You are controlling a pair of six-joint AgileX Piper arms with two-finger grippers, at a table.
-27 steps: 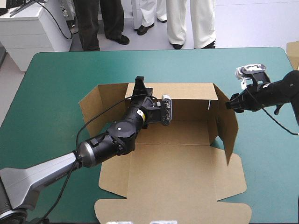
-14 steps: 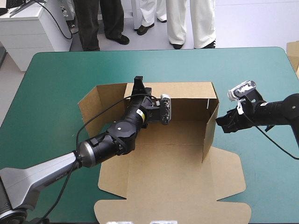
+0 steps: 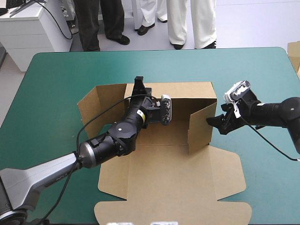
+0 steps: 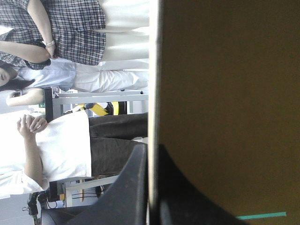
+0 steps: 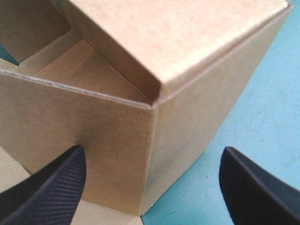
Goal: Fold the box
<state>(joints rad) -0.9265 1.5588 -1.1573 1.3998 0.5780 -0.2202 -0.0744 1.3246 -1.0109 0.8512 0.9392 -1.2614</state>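
The brown box (image 3: 164, 164) lies in the middle of the teal-green table, its back wall (image 3: 187, 101) raised and its lid flat toward the front. My left gripper (image 3: 139, 86) is shut on the back wall's top edge; in the left wrist view the board's edge (image 4: 152, 93) runs between the black fingers (image 4: 126, 187). The right wall (image 3: 201, 124) stands folded inward across the floor. My right gripper (image 3: 215, 121) is open just outside it. In the right wrist view its fingers (image 5: 51, 187) straddle the box's corner (image 5: 152, 140).
The left side flap (image 3: 89, 105) leans outward at the box's left end. The lid panel (image 3: 173, 197) reaches close to the table's front edge. A pale brown edge (image 3: 294, 54) shows at the table's far right. Bare teal-green cover (image 3: 262, 178) lies right of the box.
My right gripper has moved left and down toward the box, and the right wall has swung inward from nearly upright at the side. The left arm has held still.
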